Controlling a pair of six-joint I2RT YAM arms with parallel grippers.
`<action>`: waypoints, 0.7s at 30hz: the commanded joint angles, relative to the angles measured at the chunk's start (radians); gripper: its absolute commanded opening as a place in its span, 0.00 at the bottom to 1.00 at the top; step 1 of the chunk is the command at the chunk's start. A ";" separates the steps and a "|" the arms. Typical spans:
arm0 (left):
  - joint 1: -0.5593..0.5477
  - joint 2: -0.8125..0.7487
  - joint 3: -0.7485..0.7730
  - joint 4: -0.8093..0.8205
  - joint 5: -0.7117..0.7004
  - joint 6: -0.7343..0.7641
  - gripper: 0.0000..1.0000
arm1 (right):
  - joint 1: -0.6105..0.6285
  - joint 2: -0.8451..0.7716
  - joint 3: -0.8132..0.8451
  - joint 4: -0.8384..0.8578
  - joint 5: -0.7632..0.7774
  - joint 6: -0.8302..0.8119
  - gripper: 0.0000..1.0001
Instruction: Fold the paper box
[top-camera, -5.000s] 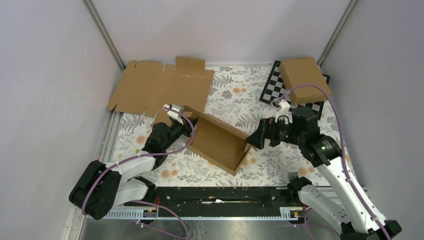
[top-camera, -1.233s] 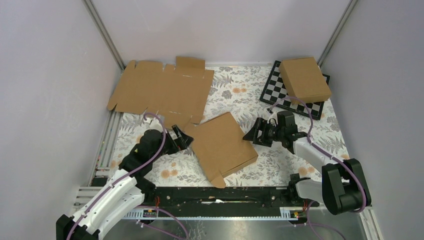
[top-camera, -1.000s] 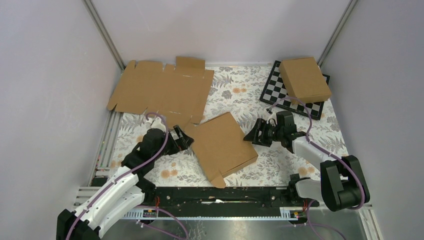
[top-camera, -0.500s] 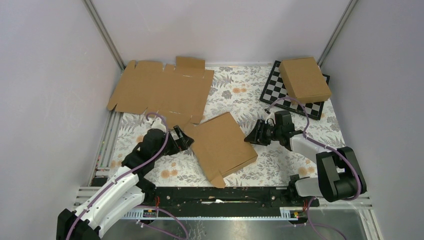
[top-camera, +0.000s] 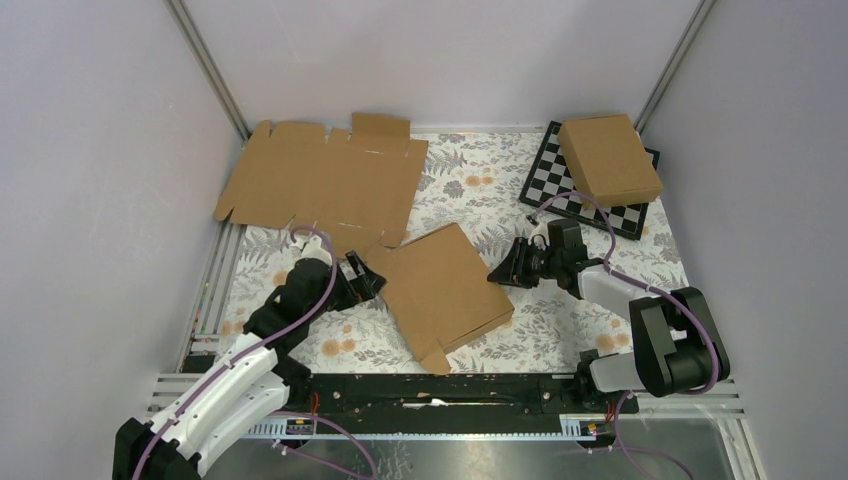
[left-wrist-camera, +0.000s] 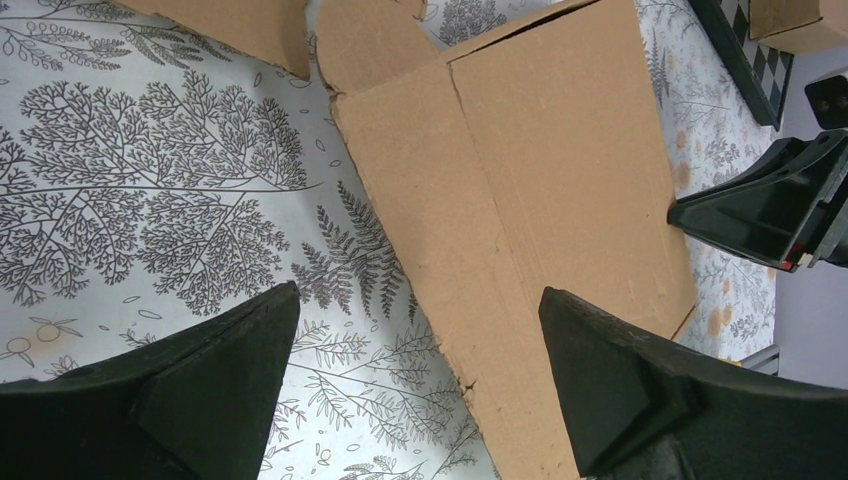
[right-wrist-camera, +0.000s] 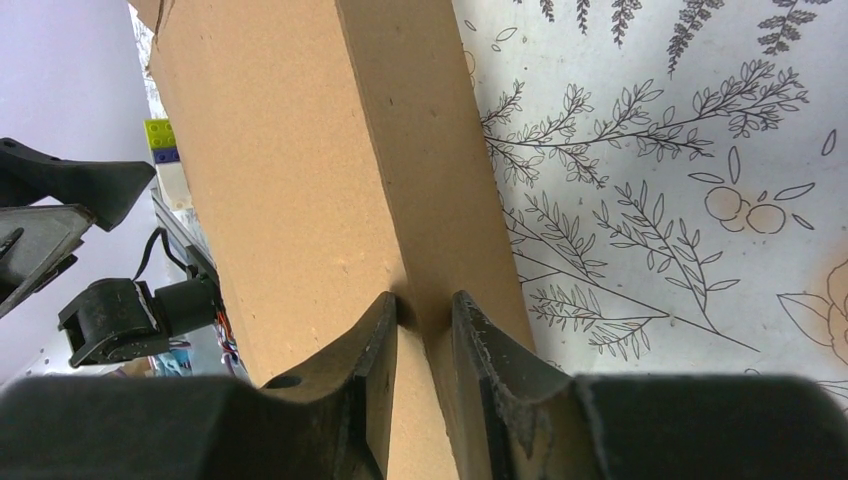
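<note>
At the left gripper (left-wrist-camera: 415, 295): spread to the full, nothing held, poised low just beside the left edge of the paper box (top-camera: 440, 285). At the right gripper (right-wrist-camera: 422, 300): nearly together, tips against the box's right edge, impossible to tell whether clamped on it. Closed and flat on the floral mat (top-camera: 540, 325), between both arms.

Our left black two-finger gripper (left-wrist-camera: 418, 295) hangs low, jaws spread wide; our right black two-finger gripper (right-wrist-camera: 422, 300) shows only a narrow gap.
</note>
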 joint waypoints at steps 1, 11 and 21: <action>0.003 -0.013 -0.015 0.043 -0.031 -0.006 0.99 | -0.002 0.023 0.003 -0.075 0.147 -0.043 0.13; 0.003 -0.013 -0.011 0.032 -0.032 -0.004 0.99 | -0.033 -0.033 0.010 -0.121 0.189 -0.073 0.05; 0.027 0.004 -0.066 0.055 -0.006 -0.102 0.99 | -0.073 -0.025 0.003 -0.120 0.175 -0.068 0.22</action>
